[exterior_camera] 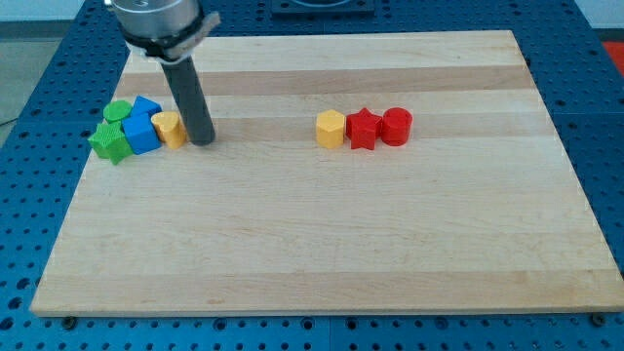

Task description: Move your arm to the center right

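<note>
There is no pincer, only my tip [203,141], touching the yellow block [171,128]; center right is still far.

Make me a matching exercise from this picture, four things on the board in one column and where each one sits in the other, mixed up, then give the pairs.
Things:
1. my tip
2. red cylinder
3. green star block
4. yellow hexagon block

Places:
A. the view's right end of the row of three
B. just to the view's right of the small yellow block
C. the view's left end of the row of three
D. the view's left edge of the cluster

Pairs: 1-B, 2-A, 3-D, 4-C
</note>
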Available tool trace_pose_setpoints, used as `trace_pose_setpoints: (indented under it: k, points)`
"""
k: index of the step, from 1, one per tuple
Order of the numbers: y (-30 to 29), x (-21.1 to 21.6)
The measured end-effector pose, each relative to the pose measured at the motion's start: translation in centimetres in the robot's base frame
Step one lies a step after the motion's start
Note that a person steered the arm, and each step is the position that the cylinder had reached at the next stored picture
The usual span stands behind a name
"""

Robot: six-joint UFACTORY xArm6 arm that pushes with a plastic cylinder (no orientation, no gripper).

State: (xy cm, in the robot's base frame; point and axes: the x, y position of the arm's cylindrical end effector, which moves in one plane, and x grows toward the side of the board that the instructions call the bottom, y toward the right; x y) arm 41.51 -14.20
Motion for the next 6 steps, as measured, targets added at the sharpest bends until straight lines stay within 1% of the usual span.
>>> trace_pose_setpoints:
  k: [1,3,4,5,6]
  points:
    - [7.2,2.4]
    - [26.2,3.0]
    - [31.0,1.0]
    - [30.9,-1.1]
    - [31.2,0.0]
